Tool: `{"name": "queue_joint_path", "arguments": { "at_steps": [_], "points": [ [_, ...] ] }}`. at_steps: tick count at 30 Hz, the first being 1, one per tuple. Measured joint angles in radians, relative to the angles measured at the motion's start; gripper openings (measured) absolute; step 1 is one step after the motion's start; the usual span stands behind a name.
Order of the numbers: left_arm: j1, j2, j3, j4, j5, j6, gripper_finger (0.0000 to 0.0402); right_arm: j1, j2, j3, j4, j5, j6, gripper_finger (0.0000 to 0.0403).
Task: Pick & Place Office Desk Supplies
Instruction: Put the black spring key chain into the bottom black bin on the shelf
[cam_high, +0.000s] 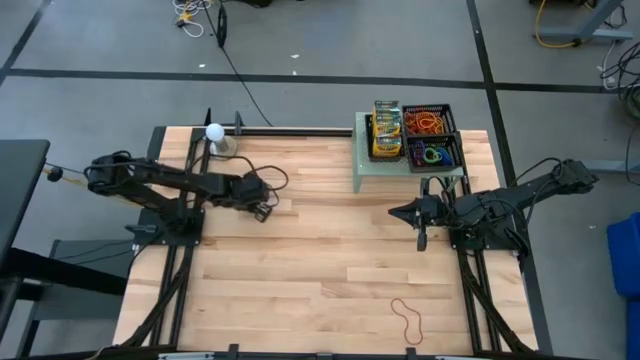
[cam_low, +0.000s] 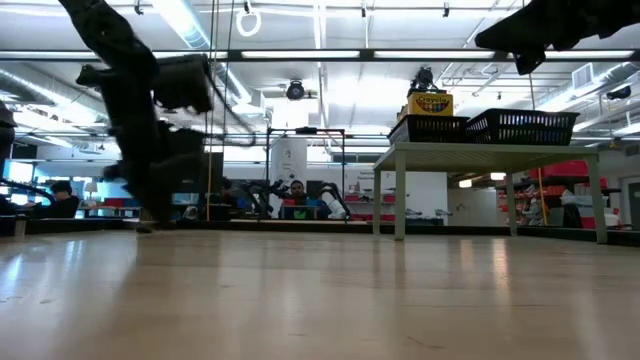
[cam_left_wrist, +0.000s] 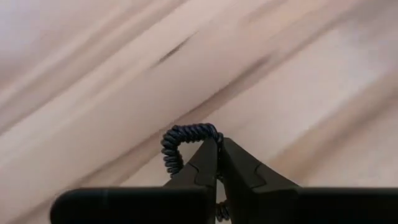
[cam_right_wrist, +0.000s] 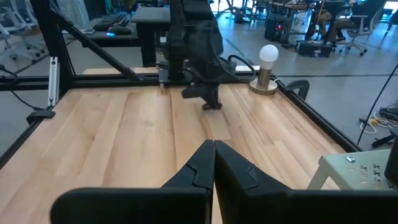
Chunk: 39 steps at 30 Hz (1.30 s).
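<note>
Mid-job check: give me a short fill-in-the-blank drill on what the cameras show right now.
1. The crayon boxes sit in a black basket on the small ____ stand.
2. A lone rubber band lies on the table, coloured ____.
3. The white ball stands nearest the ____ arm.
4. The right gripper has its fingers ____.

Missing words: green; red; left; shut

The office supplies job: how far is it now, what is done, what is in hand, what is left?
Done: crayon boxes and rubber bands lie in the black baskets on the small green table. In hand: the left gripper is shut at the tabletop with a dark coiled band at its tips. Left: a red rubber band lies near the table's front edge. The right gripper waits shut, empty.
</note>
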Motion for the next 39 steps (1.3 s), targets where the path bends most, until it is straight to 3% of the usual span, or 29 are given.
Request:
{"name": "queue_joint_path", "arguments": {
  "at_steps": [5, 9, 15, 20, 26, 30, 39],
  "points": [
    [-0.113, -0.001, 0.0, 0.304, 0.025, 0.141, 0.0011, 0.0, 0.0, 0.0, 0.013, 0.003, 0.003, 0.0011],
    [-0.182, 0.01, -0.012, 0.663, 0.089, 0.285, 0.0011, 0.0, 0.011, 0.0, 0.009, 0.003, 0.061, 0.0011],
    [-0.219, 0.182, -0.039, 1.234, 0.337, 0.421, 0.001, 0.0, 0.17, 0.0, 0.027, -0.001, 0.199, 0.0019],
    [-0.21, 0.381, -0.026, 1.571, 0.534, 0.403, 0.001, 0.0, 0.407, -0.002, 0.179, -0.001, 0.216, 0.0063],
    [-0.212, 0.534, 0.067, 1.625, 0.682, 0.368, 0.001, -0.007, 0.655, -0.001, 0.571, -0.008, -0.045, 0.0138],
    [-0.211, 0.573, 0.119, 1.625, 0.743, 0.368, 0.001, -0.031, 0.767, -0.001, 0.736, -0.113, -0.179, 0.0172],
    [-0.204, 0.585, 0.147, 1.586, 0.761, 0.372, 0.0011, -0.084, 0.897, 0.076, 0.791, -0.268, -0.296, 0.0166]
  ]
}}
